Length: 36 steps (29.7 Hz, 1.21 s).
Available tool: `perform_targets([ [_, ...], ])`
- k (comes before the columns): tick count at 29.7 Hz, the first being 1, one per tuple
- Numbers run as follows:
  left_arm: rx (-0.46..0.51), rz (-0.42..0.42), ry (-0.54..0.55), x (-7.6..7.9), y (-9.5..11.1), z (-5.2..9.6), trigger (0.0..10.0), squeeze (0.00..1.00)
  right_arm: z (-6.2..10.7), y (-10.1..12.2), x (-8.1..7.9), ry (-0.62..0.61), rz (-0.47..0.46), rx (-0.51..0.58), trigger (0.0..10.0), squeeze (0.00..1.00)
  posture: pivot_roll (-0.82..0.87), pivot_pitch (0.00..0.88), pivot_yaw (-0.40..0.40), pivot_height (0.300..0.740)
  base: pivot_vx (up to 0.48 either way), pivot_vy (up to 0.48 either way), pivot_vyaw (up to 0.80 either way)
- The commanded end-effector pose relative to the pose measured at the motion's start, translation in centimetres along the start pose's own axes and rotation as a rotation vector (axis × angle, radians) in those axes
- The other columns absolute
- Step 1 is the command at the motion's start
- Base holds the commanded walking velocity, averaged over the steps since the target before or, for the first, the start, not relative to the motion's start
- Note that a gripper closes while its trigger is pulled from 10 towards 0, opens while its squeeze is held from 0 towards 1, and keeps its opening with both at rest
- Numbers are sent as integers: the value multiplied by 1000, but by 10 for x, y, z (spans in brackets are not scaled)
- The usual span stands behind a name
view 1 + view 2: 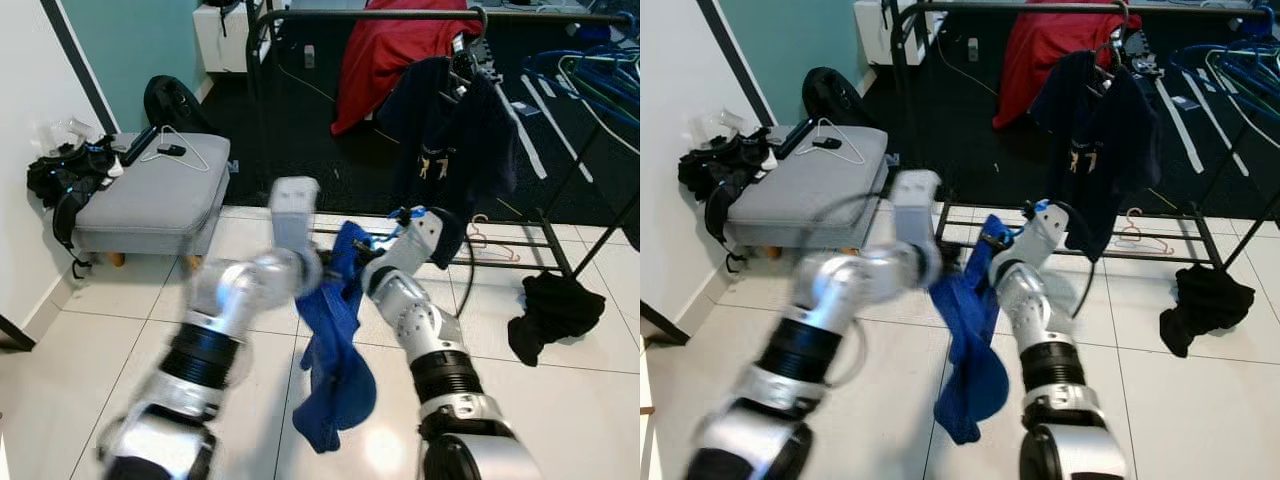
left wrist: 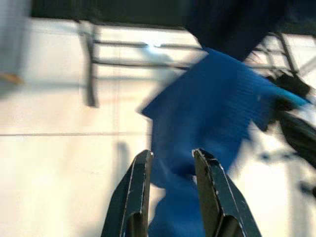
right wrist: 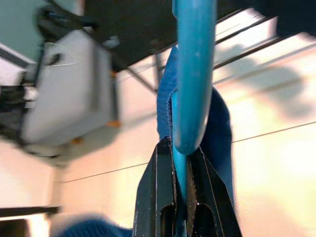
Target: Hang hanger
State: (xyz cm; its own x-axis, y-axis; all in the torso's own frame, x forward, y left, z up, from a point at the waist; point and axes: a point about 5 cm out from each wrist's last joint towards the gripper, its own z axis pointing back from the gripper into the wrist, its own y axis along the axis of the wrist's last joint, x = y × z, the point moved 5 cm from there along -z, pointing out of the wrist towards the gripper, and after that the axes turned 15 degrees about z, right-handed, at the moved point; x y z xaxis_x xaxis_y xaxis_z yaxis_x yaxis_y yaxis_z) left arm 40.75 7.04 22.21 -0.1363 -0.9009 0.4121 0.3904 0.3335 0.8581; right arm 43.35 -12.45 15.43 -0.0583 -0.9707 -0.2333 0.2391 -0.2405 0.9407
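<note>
Right wrist view: right gripper jaws clamp the blue hanger carrying a blue garment; left wrist view: left gripper jaws sit narrowly parted just before that cloth.

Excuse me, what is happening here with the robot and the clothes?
The right gripper is shut on a blue hanger that carries a blue garment, held above the tiled floor before the clothes rack. The left gripper is open close to the garment. The hanger is not yet on the rack.
</note>
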Motion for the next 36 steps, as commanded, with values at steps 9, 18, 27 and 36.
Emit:
perform_targets([
  [9, 76, 26, -50, -39, 17, 10, 10000, 0, 2, 8, 27, -47, 191, 51, 10000, 0, -33, 196, 19, 740, 0, 0, 0],
  [18, 164, -169, 109, -76, -7, 20, 10000, 0, 14, 16, 14, 134, 456, 155, 10000, 0, -45, 193, 1, 740, 0, 0, 0],
  [27, 265, -86, 293, -111, -20, 31, 10000, 0, 38, 42, -6, 261, 468, 361, 10000, 0, -50, 200, -9, 740, 0, 0, 0],
  [36, 332, -130, 246, -103, -14, 39, 10000, 0, 43, 48, -8, 262, 471, 400, 10000, 0, -44, 204, -2, 740, 29, 0, 0],
])
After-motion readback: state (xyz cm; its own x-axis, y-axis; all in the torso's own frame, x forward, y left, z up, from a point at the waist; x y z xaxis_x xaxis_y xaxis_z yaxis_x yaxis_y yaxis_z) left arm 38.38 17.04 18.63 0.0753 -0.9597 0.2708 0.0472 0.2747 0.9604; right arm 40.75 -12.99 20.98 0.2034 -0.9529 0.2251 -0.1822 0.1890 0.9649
